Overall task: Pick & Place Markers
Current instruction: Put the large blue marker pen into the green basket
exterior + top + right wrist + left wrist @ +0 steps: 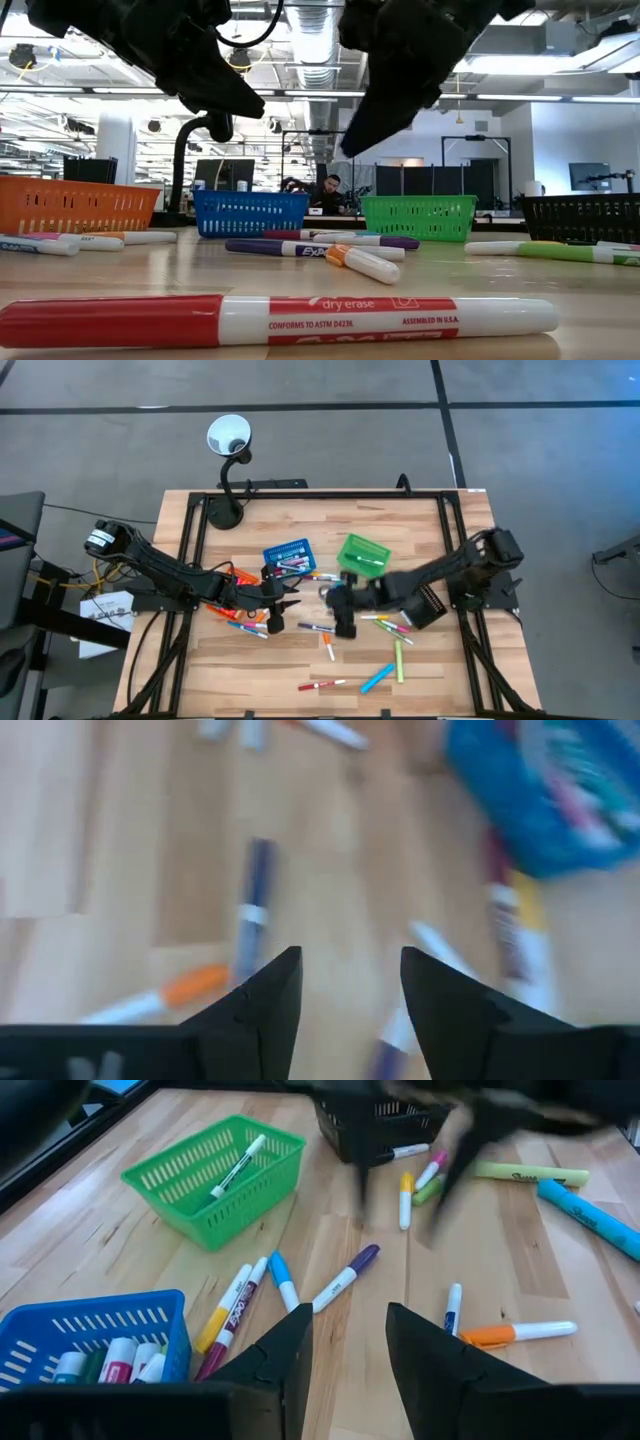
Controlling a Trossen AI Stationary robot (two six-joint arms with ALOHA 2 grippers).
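Observation:
Many markers lie loose on the wooden table (250, 670): a purple-capped one (255, 910), an orange-capped one (515, 1333), and a red one (270, 320) near the front edge. One marker (238, 1165) lies in the green basket (215, 1175), and several lie in the blue basket (95, 1335). My left gripper (275, 618) hovers open above the table, just in front of the blue basket (288, 555). My right gripper (345, 622) hovers open over the markers at mid-table, with the purple-capped marker ahead of its fingers. Neither holds anything.
An orange basket (70, 205) stands at the left under my left arm and a black basket (585, 218) at the right under my right arm. A lamp (228, 435) stands at the far left. More markers lie at the near right (385, 670).

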